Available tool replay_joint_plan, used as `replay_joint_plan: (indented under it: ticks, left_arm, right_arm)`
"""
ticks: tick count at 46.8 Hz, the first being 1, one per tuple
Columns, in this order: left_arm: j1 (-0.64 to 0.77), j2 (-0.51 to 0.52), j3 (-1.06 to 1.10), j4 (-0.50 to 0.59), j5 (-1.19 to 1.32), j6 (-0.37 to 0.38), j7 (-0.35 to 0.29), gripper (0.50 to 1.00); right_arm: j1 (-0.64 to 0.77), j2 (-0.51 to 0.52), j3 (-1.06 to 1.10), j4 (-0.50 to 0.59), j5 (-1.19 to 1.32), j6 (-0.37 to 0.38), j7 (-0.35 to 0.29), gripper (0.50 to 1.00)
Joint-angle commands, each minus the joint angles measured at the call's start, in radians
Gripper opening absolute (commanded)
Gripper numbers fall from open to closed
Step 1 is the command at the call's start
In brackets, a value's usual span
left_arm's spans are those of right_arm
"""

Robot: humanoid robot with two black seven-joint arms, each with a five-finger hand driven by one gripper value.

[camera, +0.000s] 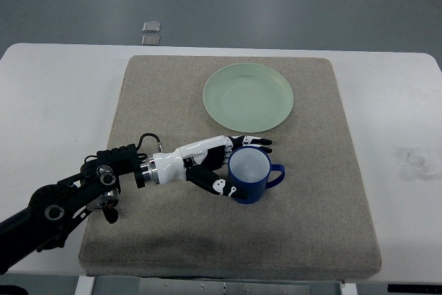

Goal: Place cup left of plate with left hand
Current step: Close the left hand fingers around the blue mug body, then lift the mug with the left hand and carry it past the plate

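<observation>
At the far left, the white tabletop (48, 94) shows bare beside a large grey-brown mat (173, 94) that covers most of its middle. The robot's left arm (62, 202) comes in from the lower left corner, dark and jointed with cables looped near the wrist, and crosses the mat's lower left part at a rising slant. The left hand (217, 164), white with black finger segments, reaches rightward and sits around the blue cup (250, 176): fingers (255, 143) lie straight past the far side of the cup's rim while the thumb lies by the near lower wall, so the hand is open around the cup. The cup stands upright on the mat with its white inside showing and its handle pointing to the right. It sits just below the pale green plate (248, 97), near the plate's lower edge and roughly under its centre, not to the plate's left. The plate lies flat on the upper middle part of the mat, apart from the cup. Behind the tabletop, on the grey floor (311, 5), two small square tiles (151, 32) lie one above the other. To the right the mat ends, and the white tabletop carries a faint smudge (412, 160).
</observation>
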Motion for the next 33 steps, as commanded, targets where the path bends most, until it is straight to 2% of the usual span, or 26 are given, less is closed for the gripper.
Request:
replay_joint_plan:
  ticks: [1, 21, 23, 26, 28, 31, 33]
  left_arm:
    - [0.000, 0.000, 0.000, 0.000, 0.000, 0.000, 0.000, 0.866]
    - [-0.008, 0.000, 0.000, 0.000, -0.001, 0.003, 0.000, 0.853]
    - [-0.008, 0.000, 0.000, 0.000, -0.001, 0.003, 0.000, 0.827]
    - [-0.009, 0.000, 0.000, 0.000, -0.001, 0.003, 0.000, 0.816]
    - [-0.009, 0.000, 0.000, 0.000, -0.001, 0.003, 0.000, 0.787]
    - [-0.009, 0.000, 0.000, 0.000, -0.001, 0.003, 0.000, 0.776]
    - [-0.009, 0.000, 0.000, 0.000, 0.000, 0.003, 0.000, 0.746]
  right_arm:
    - [0.000, 0.000, 0.000, 0.000, 0.000, 0.000, 0.000, 0.932]
    - [0.000, 0.000, 0.000, 0.000, 0.000, 0.000, 0.000, 0.932]
    - [0.000, 0.000, 0.000, 0.000, 0.000, 0.000, 0.000, 0.932]
    - [0.000, 0.000, 0.000, 0.000, 0.000, 0.000, 0.000, 0.932]
    - [0.000, 0.000, 0.000, 0.000, 0.000, 0.000, 0.000, 0.932]
    - [0.000, 0.000, 0.000, 0.000, 0.000, 0.000, 0.000, 0.932]
    - [0.000, 0.000, 0.000, 0.000, 0.000, 0.000, 0.000, 0.932]
